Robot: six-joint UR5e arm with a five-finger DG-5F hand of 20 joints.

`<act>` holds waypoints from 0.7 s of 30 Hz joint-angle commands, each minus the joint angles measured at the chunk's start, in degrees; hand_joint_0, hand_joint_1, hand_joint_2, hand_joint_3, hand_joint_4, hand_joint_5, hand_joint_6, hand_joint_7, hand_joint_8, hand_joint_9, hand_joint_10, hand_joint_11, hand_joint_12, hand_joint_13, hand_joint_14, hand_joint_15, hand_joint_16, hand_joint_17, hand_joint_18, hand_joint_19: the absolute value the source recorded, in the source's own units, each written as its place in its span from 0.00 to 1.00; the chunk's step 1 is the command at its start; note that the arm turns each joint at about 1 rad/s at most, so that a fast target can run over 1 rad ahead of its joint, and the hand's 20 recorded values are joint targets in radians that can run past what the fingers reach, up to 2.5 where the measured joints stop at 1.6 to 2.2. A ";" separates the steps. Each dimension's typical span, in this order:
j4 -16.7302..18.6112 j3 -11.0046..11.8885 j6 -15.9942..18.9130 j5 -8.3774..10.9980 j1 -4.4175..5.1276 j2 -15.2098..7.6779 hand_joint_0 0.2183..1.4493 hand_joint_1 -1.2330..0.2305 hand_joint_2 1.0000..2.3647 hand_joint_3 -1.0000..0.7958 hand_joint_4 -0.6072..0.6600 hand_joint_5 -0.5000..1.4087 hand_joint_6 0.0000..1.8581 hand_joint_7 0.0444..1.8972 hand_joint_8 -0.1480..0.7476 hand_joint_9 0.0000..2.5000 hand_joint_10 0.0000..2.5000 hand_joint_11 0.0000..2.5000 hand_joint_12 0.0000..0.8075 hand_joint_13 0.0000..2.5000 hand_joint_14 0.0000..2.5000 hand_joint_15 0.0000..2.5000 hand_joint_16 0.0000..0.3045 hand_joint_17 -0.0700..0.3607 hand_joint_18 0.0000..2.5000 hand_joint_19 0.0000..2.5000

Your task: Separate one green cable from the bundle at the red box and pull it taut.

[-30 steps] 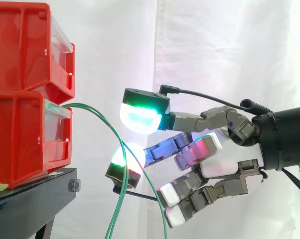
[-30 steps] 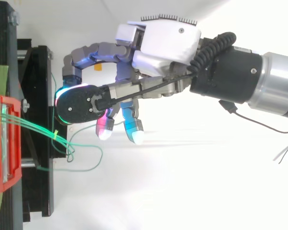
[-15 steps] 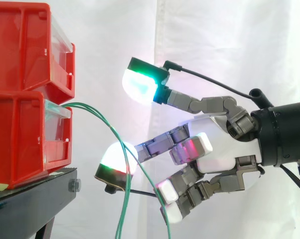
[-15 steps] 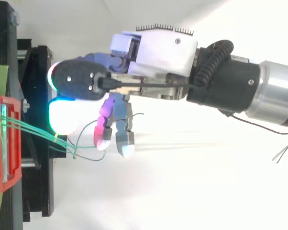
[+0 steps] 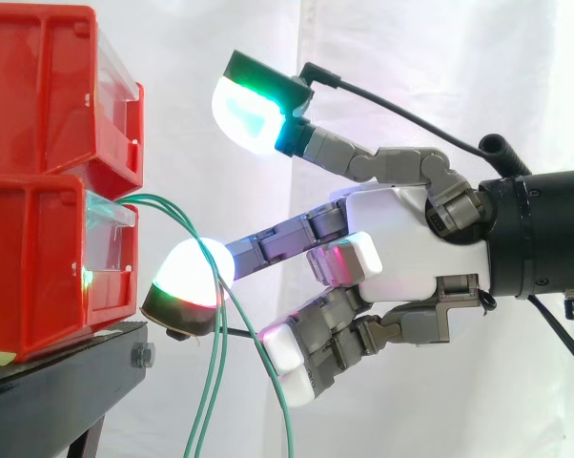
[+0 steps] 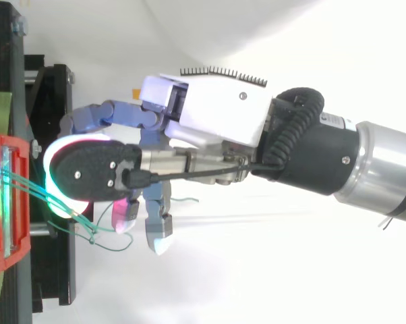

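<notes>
From where I stand, two glossy, boxy red plastic bins sit stacked at the far left, the upper bin (image 5: 39, 95) on the lower bin (image 5: 39, 272), both on a matte black stand (image 5: 68, 382). Each has a clear front panel. A soft, creased white curtain (image 5: 411, 67) hangs behind.

Thin green cables (image 5: 158, 201) leave the clear front of the lower bin, arch toward three o'clock, then drop toward six o'clock as slack strands. From above they fan out of the bin (image 6: 27, 187) and end in a loose tangle beside the stand.

The hand (image 5: 401, 258) reaches in from the right, with a smooth white palm shell and grey jointed fingers. Its fingers are spread wide and clamp nothing. One rounded pad (image 5: 187, 277), glowing white and green, points at the lower bin at about nine o'clock from the palm. The cables arch right at this pad; I cannot tell if they rest on it. The other big pad (image 5: 244, 110), green and cyan, is raised toward eleven o'clock, well clear of the strands. The shorter fingers below are loosely bent, and one strand hangs just beside them.
</notes>
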 commanded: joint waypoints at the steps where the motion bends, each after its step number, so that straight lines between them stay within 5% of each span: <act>1: -0.11 0.02 0.43 0.63 0.52 -0.01 0.11 0.68 0.00 0.28 0.73 0.32 0.27 0.61 0.48 0.73 0.00 0.02 0.47 0.52 0.00 0.11 0.35 0.73 0.50 0.08; 14: 0.25 -1.38 0.95 1.34 0.96 -0.01 0.11 0.67 0.00 0.28 0.73 0.32 0.27 0.61 0.48 0.73 0.00 0.02 0.48 0.52 0.00 0.11 0.36 0.73 0.50 0.08; 21: 6.66 -4.02 3.94 1.60 1.22 -0.01 0.11 0.67 0.00 0.28 0.72 0.32 0.27 0.61 0.48 0.73 0.00 0.02 0.48 0.52 0.00 0.11 0.36 0.73 0.50 0.08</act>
